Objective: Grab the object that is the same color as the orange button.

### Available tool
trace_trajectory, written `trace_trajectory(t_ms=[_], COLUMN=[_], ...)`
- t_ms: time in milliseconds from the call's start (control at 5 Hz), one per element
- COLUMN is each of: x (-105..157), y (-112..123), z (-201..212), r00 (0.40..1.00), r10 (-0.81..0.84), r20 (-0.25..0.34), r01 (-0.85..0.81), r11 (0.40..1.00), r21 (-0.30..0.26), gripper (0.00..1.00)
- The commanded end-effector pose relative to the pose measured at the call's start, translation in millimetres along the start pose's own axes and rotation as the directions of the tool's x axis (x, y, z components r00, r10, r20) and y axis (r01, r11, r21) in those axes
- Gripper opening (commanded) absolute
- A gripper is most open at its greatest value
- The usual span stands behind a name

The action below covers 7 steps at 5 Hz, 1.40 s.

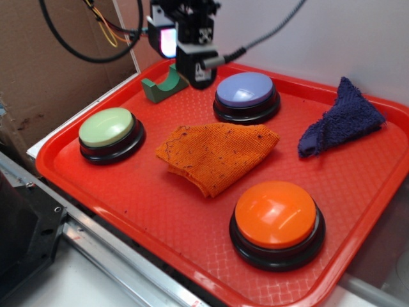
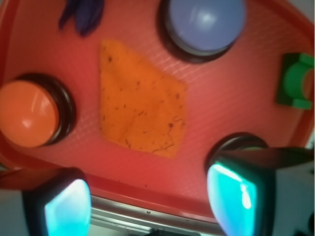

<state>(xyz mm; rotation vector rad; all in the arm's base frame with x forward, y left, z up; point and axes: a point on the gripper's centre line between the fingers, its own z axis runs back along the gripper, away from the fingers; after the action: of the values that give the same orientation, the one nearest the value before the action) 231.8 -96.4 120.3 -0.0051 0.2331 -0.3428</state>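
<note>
Bright, even light fills the exterior view, leaving a soft white glare on the orange button (image 1: 276, 214) and short shadows under each thing. The wrist view is softer, with the tool (image 2: 147, 201) fingertips blurred and glowing cyan.

I see a red tray (image 1: 96, 192) carrying everything. On it lie an orange knitted rag (image 1: 214, 153) at the middle, an orange button (image 1: 277, 220) near the front right, a pale green button (image 1: 110, 133) at the left, a lavender button (image 1: 246, 96) behind, a dark blue cloth (image 1: 342, 121) at the right, and a green block (image 1: 164, 84) at the back.
</note>
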Motion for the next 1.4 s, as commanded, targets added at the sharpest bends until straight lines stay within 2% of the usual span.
trace_trajectory(t_ms=[0, 200, 400, 1000, 1200], x=[23.7, 33.8, 34.1, 19.1, 18.1], y=[10.2, 9.8, 5.6, 4.9, 0.0], z=[-28.0, -45.2, -60.7, -84.9, -91.6], r00=[0.999, 0.997, 0.992, 0.991, 0.993], r10=[-0.036, -0.065, -0.089, -0.037, -0.025], r20=[0.030, -0.047, -0.092, -0.128, -0.118], r01=[0.037, 0.063, 0.086, 0.027, 0.011], r11=[0.998, 0.998, 0.996, 0.996, 0.993], r21=[-0.048, -0.028, -0.034, -0.080, -0.118], gripper=[1.00, 1.00, 1.00, 1.00, 0.79])
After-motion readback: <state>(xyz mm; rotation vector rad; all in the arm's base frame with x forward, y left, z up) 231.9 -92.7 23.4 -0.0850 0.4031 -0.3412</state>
